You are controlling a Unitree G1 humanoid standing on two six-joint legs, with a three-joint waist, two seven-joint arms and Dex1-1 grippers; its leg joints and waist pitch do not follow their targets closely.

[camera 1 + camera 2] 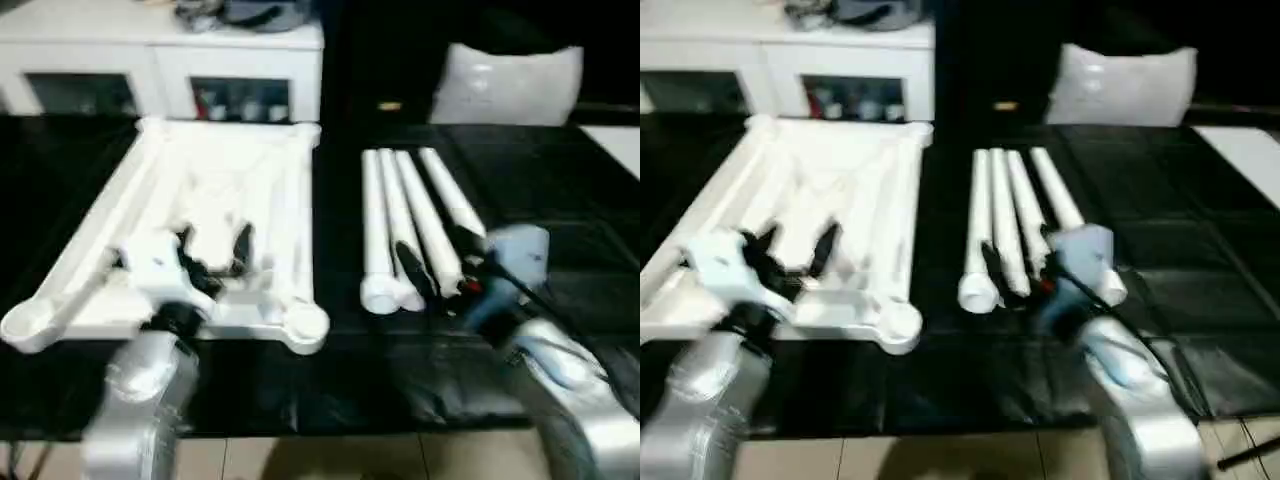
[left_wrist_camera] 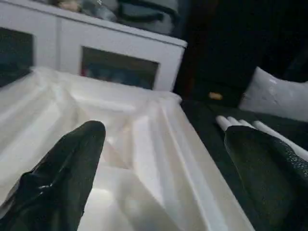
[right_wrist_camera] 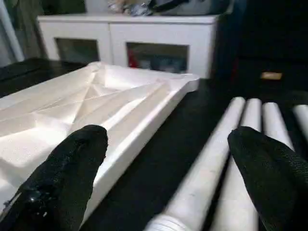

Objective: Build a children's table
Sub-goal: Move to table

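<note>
- Evidently the table top (image 1: 215, 200) lies upside down on the black surface (image 1: 340, 380), ribs and round corner sockets facing up, so the legs can be pushed in from above.
- Its four legs (image 1: 405, 225) lie side by side at three o'clock of the top, close but not touching it, within easy reach.
- Left gripper (image 1: 212, 250) hovers over the top's near end, fingers spread wide, holding nothing.
- Right gripper (image 1: 1012, 262), also wide apart and empty, sits at the legs' near ends, probably lining up to grasp one.
- White cabinet (image 1: 160, 60) stands at twelve o'clock, uninvolved.
</note>
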